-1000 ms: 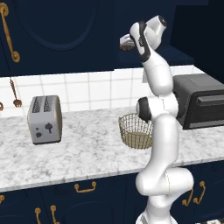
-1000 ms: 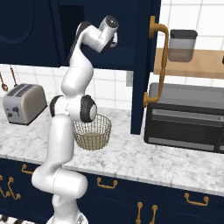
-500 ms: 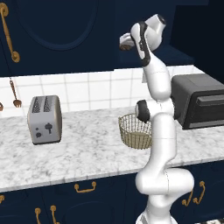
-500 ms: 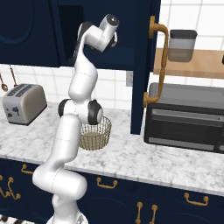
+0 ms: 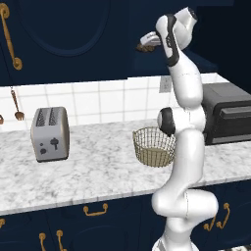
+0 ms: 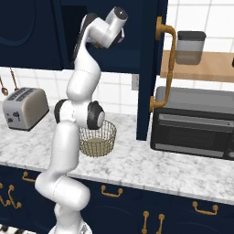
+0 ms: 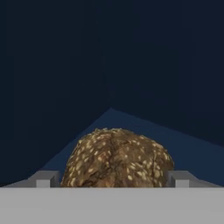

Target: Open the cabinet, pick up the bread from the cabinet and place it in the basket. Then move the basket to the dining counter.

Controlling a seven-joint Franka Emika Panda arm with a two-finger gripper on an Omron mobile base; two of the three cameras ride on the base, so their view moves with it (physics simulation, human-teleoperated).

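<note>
Held up off the cabinet [image 6: 109, 57] floor, bread [image 7: 118, 158] already lifted; gripper [image 7: 114, 178] jaws closed on the loaf. Door already open. Basket [image 5: 154, 146] waiting empty mid-worktop [image 5: 88, 171]; placing and carrying to dining counter still ahead.

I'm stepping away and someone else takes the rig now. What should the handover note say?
Gripper: closed, jaws on either side of the bread, inside the cabinet, holding it.
Cabinet: door open.
Basket: empty, on the marble worktop beside the arm.
Done: cabinet opened, bread reached.
Left: take bread out of the cabinet, drop it in basket, carry basket to the dining counter.
</note>
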